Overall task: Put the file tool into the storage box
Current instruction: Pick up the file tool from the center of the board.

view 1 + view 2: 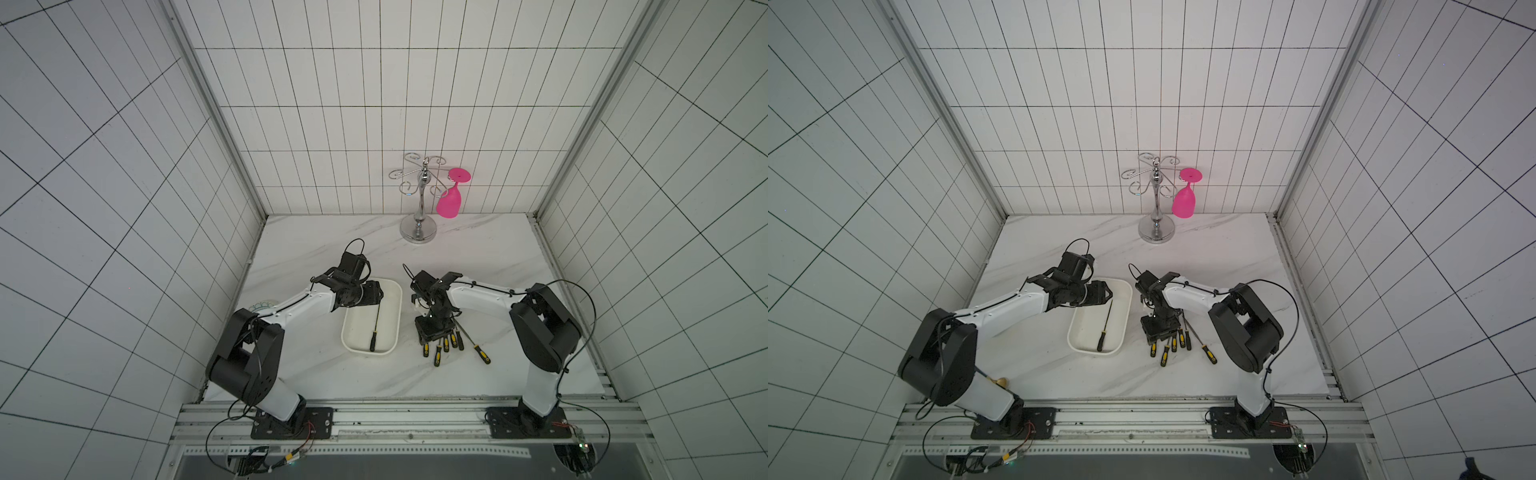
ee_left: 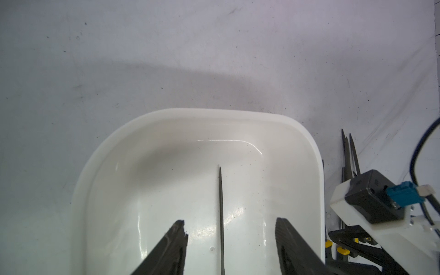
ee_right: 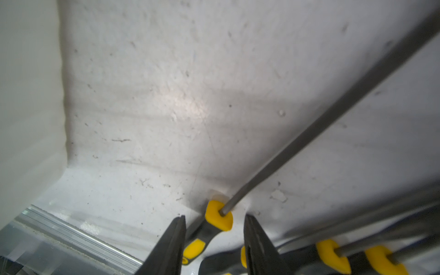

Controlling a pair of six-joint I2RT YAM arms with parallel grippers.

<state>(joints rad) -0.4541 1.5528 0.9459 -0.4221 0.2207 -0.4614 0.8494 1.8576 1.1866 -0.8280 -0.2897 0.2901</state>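
My left gripper (image 2: 230,221) hangs partly open over the storage box (image 2: 214,112), one file (image 1: 373,340) lying inside, while my right gripper (image 3: 214,216), jaws narrowly apart, straddles the grippy yellow-black handle (image 3: 209,229) of another file (image 3: 309,133) just right of the box, a stiff, light, slippery-shafted tool, I judge.

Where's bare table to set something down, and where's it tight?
Free: table between rack base and storage box; near strip between box, loose files and front rail. Tight: gap between box and files, where right gripper straddles a handle.
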